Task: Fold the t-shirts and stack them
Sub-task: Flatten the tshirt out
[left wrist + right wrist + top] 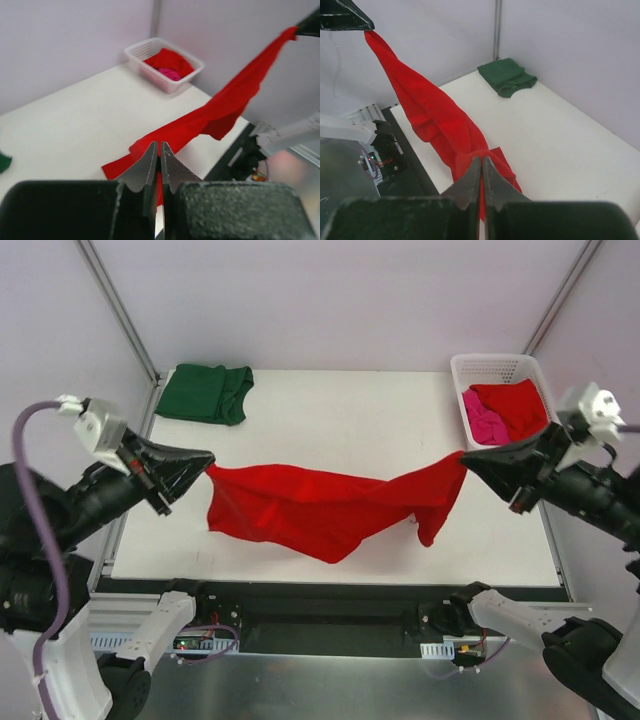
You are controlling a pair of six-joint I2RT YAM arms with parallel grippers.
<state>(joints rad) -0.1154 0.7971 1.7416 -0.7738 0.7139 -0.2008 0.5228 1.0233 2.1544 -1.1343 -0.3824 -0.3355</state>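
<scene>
While both my arms reach inward above the white desk (pixel 350 410), a bright red t-shirt (pixel 320 510) hangs strung between them, lifted at its two ends. My left jaws are pressed together on one end of it, over the left side of the desk; in the left wrist view they meet with only a thin strip of red fabric caught between them. My right jaws are likewise clamped on the opposite end, over the right side, and in the right wrist view the red cloth bunches just ahead of their tips. Between the two grips the shirt sags into a wide, wrinkled swag over the front half of the desk. Its lowest fold points toward the near edge, and a loose flap dangles below the right-hand end. I cannot tell whether the lowest fold touches the surface or hangs just above it. A dark green t-shirt (pixel 205 393) lies in a flat, roughly folded bundle at the far left corner of the desk, well apart from the red one. At the far right corner stands a white lattice basket (pixel 497 364), just behind my right jaws. Inside it a second red t-shirt (pixel 515 405) lies crumpled toward the right, with a pink t-shirt (pixel 482 425) tucked beside it against the left wall.
</scene>
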